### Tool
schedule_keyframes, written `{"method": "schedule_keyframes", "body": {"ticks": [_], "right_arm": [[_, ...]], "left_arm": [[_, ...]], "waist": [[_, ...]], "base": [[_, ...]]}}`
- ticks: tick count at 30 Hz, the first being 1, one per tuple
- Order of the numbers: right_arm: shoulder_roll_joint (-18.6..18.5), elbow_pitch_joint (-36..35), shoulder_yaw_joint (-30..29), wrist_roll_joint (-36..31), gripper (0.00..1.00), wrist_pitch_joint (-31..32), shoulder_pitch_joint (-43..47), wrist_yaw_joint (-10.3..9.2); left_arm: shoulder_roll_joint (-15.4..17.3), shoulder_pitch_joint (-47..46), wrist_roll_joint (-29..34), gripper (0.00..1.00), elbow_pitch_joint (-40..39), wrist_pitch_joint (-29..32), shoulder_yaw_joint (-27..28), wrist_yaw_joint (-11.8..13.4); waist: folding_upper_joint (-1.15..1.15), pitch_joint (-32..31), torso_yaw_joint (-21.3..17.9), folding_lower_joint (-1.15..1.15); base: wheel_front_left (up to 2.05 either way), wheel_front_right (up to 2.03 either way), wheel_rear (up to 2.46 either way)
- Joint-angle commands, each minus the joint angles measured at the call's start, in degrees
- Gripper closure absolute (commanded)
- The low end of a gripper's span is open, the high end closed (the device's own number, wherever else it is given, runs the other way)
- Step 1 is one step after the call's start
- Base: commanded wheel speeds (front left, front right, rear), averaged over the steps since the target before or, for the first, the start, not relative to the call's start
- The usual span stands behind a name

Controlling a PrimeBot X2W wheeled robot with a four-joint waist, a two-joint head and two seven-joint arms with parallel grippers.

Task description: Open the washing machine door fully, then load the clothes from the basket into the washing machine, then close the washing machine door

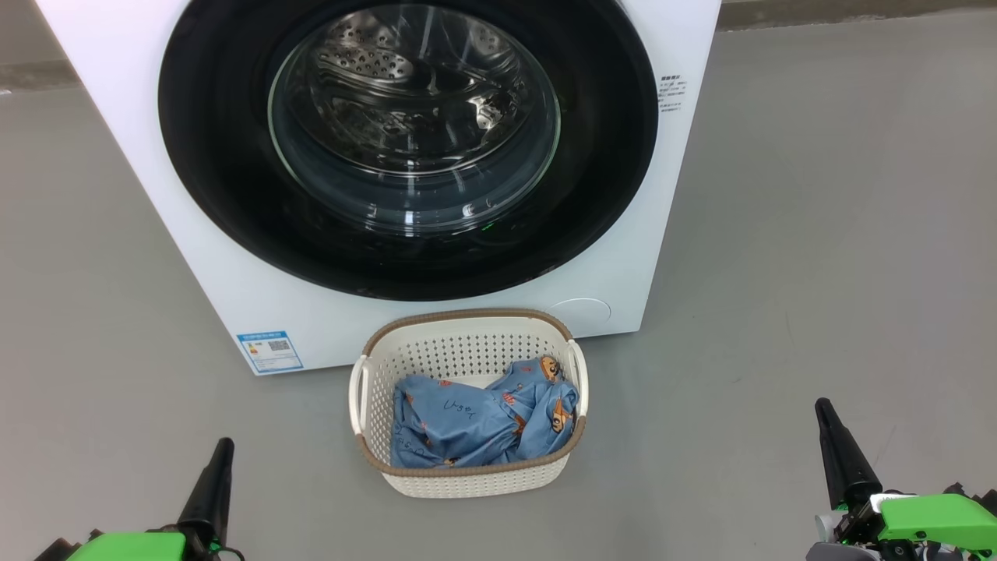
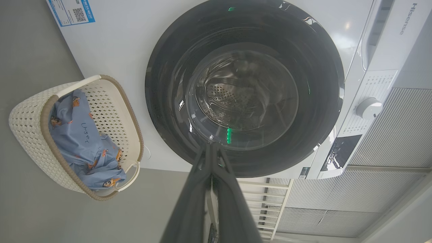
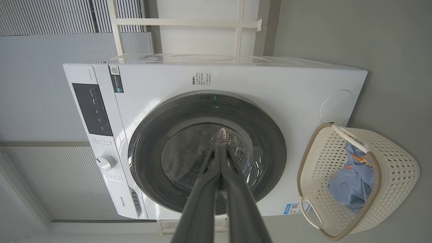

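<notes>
The white washing machine (image 1: 234,265) stands ahead with its round black-rimmed door (image 1: 615,156) closed; the steel drum shows through the glass. On the floor before it sits the cream basket (image 1: 467,475), holding light-blue printed clothes (image 1: 467,425). My left gripper (image 1: 222,446) is shut and empty at the lower left, well short of the basket. My right gripper (image 1: 823,407) is shut and empty at the lower right. The left wrist view shows the door (image 2: 162,77), the basket (image 2: 30,135) and its own gripper (image 2: 212,145) with fingers together. The right wrist view shows the door (image 3: 270,145), the basket (image 3: 398,168) and closed fingers (image 3: 202,202).
Grey floor (image 1: 818,234) spreads on both sides of the machine and around the basket. A blue energy label (image 1: 269,351) sits at the machine's lower left corner. A control knob (image 3: 106,162) and panel lie on the machine's top band. Pale louvred wall panels (image 2: 388,135) stand behind.
</notes>
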Motion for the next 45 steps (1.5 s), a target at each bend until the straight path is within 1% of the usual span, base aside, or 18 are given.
{"method": "schedule_keyframes", "body": {"ticks": [1,43,44,45], "right_arm": [[-0.21,-1.43,1.30,-0.26,1.00,0.45,-2.34,0.10],[-0.21,-1.43,1.31,-0.25,1.00,0.44,-2.34,0.10],[0.00,-0.01,0.00,0.00,0.00,-0.01,-0.01,0.00],[0.05,0.42,0.01,-0.01,0.00,-0.11,0.16,0.00]], "left_arm": [[0.72,-2.50,0.86,1.00,-1.07,0.39,2.05,-0.42],[0.72,-2.50,0.86,1.00,-1.07,0.39,2.05,-0.42],[0.00,-0.01,0.01,0.00,-0.01,-0.01,0.00,0.00],[-0.09,0.19,-0.07,0.00,0.39,-0.06,-0.11,0.02]], "waist": [[0.00,0.00,0.00,0.00],[0.00,0.00,0.00,0.00],[0.00,0.00,0.00,0.00],[0.00,0.01,0.00,0.00]], "base": [[0.00,0.00,0.00],[0.00,0.00,0.00],[0.00,0.00,0.00],[0.00,0.00,0.00]]}}
